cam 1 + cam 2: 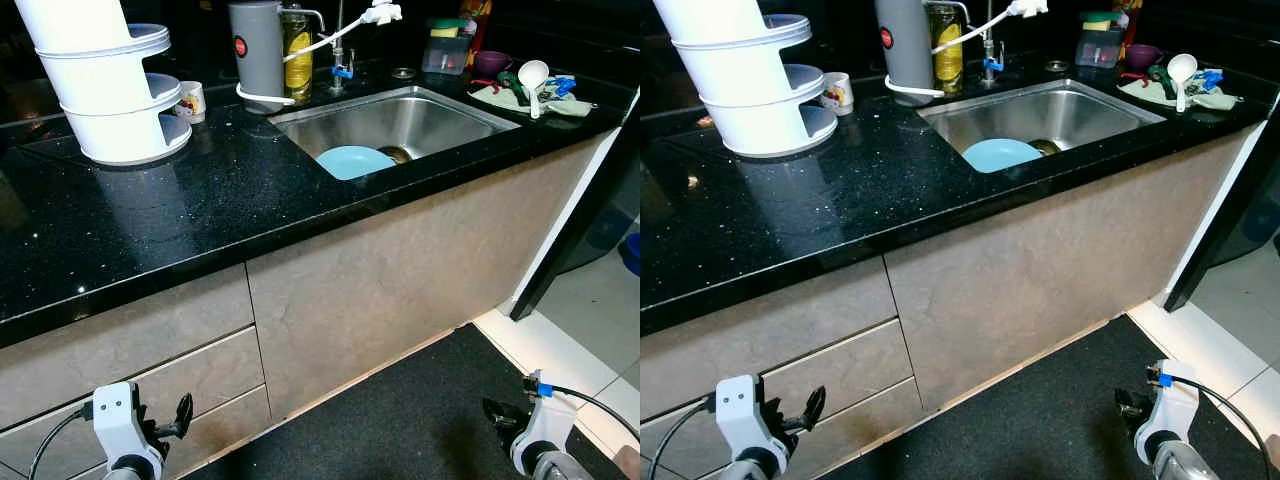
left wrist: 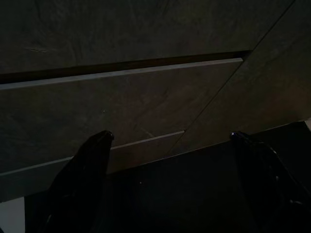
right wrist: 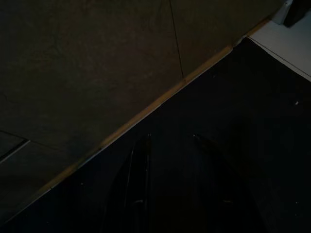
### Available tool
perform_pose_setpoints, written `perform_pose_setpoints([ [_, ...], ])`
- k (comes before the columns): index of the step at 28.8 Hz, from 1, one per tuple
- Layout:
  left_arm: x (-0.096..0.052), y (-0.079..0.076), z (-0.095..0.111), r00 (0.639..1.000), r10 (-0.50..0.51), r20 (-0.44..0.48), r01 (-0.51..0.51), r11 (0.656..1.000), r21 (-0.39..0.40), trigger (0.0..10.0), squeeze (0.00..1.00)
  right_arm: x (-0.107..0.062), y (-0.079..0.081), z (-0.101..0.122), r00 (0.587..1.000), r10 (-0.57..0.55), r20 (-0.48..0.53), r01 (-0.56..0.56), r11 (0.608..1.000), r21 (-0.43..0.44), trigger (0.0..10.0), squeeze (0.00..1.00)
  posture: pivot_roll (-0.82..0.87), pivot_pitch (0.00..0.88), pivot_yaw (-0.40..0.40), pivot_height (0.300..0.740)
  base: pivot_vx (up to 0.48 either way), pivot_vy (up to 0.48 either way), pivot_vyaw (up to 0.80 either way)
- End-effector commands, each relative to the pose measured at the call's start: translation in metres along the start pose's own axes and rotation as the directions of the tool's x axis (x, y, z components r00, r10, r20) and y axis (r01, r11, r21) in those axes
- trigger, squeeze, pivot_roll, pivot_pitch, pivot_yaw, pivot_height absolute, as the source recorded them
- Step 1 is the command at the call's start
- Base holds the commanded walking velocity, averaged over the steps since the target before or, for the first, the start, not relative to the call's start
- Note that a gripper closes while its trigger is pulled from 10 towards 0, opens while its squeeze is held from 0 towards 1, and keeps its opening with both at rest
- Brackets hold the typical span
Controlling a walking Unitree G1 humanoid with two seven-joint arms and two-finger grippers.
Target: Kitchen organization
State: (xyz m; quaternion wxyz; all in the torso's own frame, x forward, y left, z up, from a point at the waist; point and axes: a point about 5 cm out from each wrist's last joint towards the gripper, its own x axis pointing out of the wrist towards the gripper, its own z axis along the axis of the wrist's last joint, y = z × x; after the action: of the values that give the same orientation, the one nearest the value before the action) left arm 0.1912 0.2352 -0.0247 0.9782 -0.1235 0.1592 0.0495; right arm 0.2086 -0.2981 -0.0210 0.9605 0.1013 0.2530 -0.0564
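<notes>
blue plate [image 1: 355, 161] lies in sink [image 1: 440, 112], at 1 o'clock on black counter [image 1: 180, 215]. left gripper [image 2: 170, 141] hangs low at 7 o'clock, fingers wide apart, empty. right gripper [image 3: 170, 141] at 5 o'clock over dark mat [image 1: 400, 420], fingers narrowly parted, empty.

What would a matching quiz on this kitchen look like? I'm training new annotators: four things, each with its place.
Things:
1. light blue plate
2. white ladle
3. white tiered rack
4. left gripper

Places:
A. countertop, left of the sink
B. low, before the drawers
C. inside the sink
D. on the cloth right of the sink

Pairs: 1-C, 2-D, 3-A, 4-B
</notes>
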Motion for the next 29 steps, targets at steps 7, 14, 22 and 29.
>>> perform_pose_setpoints([
  [7,-0.007,-0.001,-0.001,1.000,-0.009,0.008,0.009,1.000,0.007,10.0,0.00,-0.005,-0.005,-0.005,1.000,-0.004,-0.010,0.004,1.000,0.007,10.0,0.00,-0.01,0.000,0.013,0.740,0.000,0.000,0.00],
  [14,-0.009,-0.003,-0.003,1.000,-0.006,0.010,0.006,1.000,0.003,10.0,0.00,-0.008,-0.010,-0.005,1.000,-0.008,-0.014,0.008,1.000,0.006,10.0,0.00,-0.04,0.000,0.022,0.740,0.000,0.000,0.00],
  [22,-0.012,-0.009,-0.001,1.000,-0.017,0.025,0.017,1.000,0.007,10.0,0.00,-0.010,-0.015,-0.003,1.000,-0.006,-0.010,0.006,1.000,0.004,10.0,0.00,-0.08,0.000,0.025,0.740,0.000,0.000,0.00],
  [29,-0.014,-0.010,-0.005,1.000,-0.024,0.005,0.024,1.000,0.004,10.0,0.00,-0.011,-0.016,-0.005,1.000,-0.007,-0.016,0.007,1.000,0.010,10.0,0.00,-0.07,0.000,0.034,0.740,0.000,0.000,0.00],
])
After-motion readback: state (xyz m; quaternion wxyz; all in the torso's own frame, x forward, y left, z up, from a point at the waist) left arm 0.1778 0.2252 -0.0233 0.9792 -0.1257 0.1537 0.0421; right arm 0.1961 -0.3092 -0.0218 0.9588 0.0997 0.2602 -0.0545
